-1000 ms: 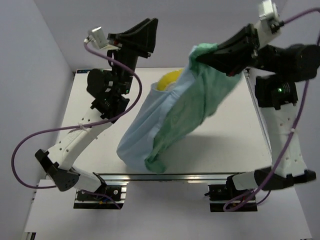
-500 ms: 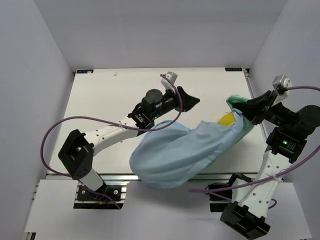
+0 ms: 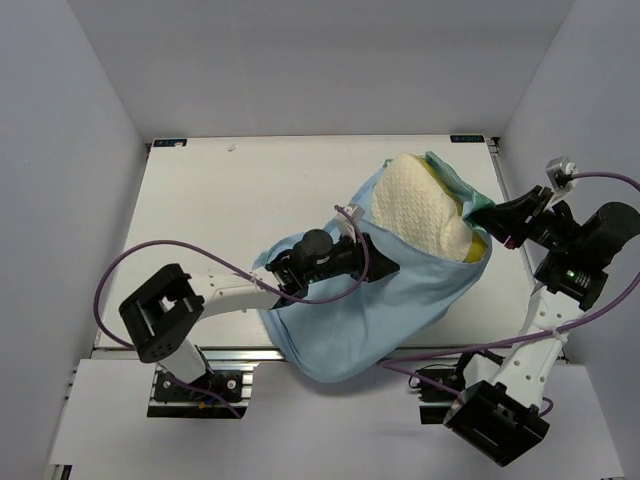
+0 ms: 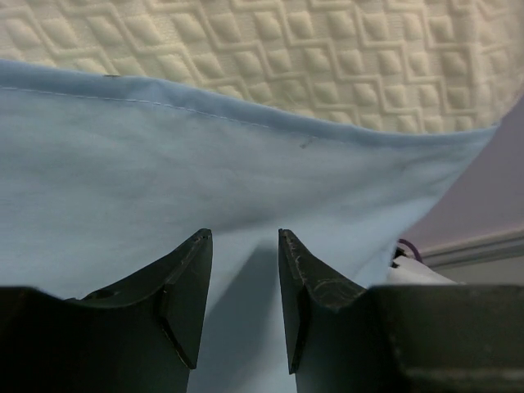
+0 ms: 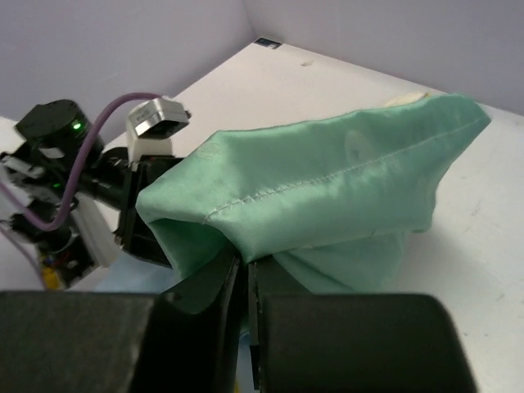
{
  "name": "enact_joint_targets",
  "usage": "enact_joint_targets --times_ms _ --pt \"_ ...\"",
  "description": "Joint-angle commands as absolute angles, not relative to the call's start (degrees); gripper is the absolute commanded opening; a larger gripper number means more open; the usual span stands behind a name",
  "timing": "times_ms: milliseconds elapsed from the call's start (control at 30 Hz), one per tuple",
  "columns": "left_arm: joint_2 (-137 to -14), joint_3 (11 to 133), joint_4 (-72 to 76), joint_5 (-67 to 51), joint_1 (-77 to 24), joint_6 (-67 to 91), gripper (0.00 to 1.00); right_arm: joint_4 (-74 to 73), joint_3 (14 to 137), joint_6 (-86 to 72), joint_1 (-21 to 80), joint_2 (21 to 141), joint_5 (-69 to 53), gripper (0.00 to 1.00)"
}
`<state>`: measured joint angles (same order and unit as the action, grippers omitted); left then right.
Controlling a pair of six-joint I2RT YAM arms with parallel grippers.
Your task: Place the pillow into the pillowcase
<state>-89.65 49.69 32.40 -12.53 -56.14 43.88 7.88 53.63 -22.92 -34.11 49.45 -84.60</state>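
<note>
The cream pillow (image 3: 425,210) sticks out of the mouth of the light blue pillowcase (image 3: 390,305), which lies across the table's right half and hangs over the front edge. In the left wrist view the pillow's quilted face (image 4: 327,57) shows above the blue hem (image 4: 205,164). My left gripper (image 3: 388,266) is open and empty, resting over the blue cloth; its fingertips (image 4: 196,246) stand apart. My right gripper (image 3: 490,222) is shut on the mint-green satin edge of the pillowcase (image 5: 327,180) at the mouth, holding it up beside the pillow.
The white table (image 3: 230,210) is bare at left and back. Grey walls (image 3: 90,150) close in on three sides. The metal front rail (image 3: 240,350) runs under the hanging cloth. A small white speck (image 3: 231,148) lies at the back.
The pillowcase has been pulled back so the pillow's cream top now shows at the mouth. My left arm has drawn back toward the front, onto the blue cloth. The right gripper keeps its hold.
</note>
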Motion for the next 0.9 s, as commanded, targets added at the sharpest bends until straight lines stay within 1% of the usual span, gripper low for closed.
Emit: enact_joint_targets --times_ms 0,33,100,200,233,300,333,433,467,500,567,633,667,733,800,833,867 --pt "-92.5 49.7 35.0 -9.4 -56.6 45.2 0.48 -16.8 57.5 0.6 -34.0 49.5 -81.0 0.1" --pt "-93.4 50.0 35.0 -8.8 -56.6 45.1 0.48 -20.4 59.0 4.6 -33.3 50.5 -75.6 0.1" --pt "-95.1 51.3 34.0 -6.8 -56.6 44.3 0.48 -19.7 58.1 4.7 -32.2 52.9 -71.1 0.1" --pt "-99.1 54.8 31.4 -4.8 -56.5 42.7 0.49 -15.7 54.9 3.7 -32.2 55.9 -64.1 0.06" --pt "-101.6 56.0 30.5 -4.7 -56.4 42.4 0.5 -12.4 53.9 2.7 -32.2 56.6 -61.6 0.06" --pt "-104.3 58.5 26.8 -4.1 -56.2 41.3 0.5 -10.4 52.6 2.0 -32.2 58.6 -59.2 0.07" --pt "-105.6 60.9 25.8 -4.1 -55.5 41.4 0.51 -10.5 52.9 2.5 -32.2 60.5 -58.6 0.12" --pt "-110.3 64.3 22.1 -4.0 -53.4 42.2 0.51 -16.9 56.0 8.5 -32.2 64.1 -57.7 0.24" --pt "-111.2 64.9 20.8 -3.6 -52.7 42.5 0.51 -19.7 56.9 10.9 -32.1 64.8 -57.1 0.34" --pt "-112.4 65.1 20.6 -3.5 -52.0 43.6 0.51 -24.7 58.4 16.3 -32.2 65.2 -56.7 0.41" --pt "-112.7 65.0 21.1 -3.8 -50.0 44.5 0.51 -29.2 59.3 22.2 -33.0 65.2 -56.2 0.55" --pt "-111.6 64.2 21.8 -3.9 -48.6 44.3 0.5 -33.0 59.7 29.0 -34.1 64.0 -56.2 0.63" --pt "-110.7 63.4 21.8 -3.5 -48.3 43.4 0.5 -33.5 59.9 30.7 -35.0 62.2 -56.1 0.71" --pt "-107.9 62.8 20.7 -2.6 -47.6 41.5 0.5 -33.6 61.2 34.4 -35.4 59.7 -55.6 0.77" --pt "-105.4 62.8 17.3 -0.8 -47.0 38.2 0.5 -32.3 61.9 35.6 -35.4 58.7 -56.1 0.8" --pt "-104.9 62.7 15.6 -0.8 -46.2 37.4 0.51 -33.1 63.1 37.1 -35.4 59.0 -58.8 0.84" --pt "-104.6 62.1 15.1 -0.8 -45.4 36.9 0.51 -35.1 64.1 40.0 -35.4 59.8 -61.4 0.86"
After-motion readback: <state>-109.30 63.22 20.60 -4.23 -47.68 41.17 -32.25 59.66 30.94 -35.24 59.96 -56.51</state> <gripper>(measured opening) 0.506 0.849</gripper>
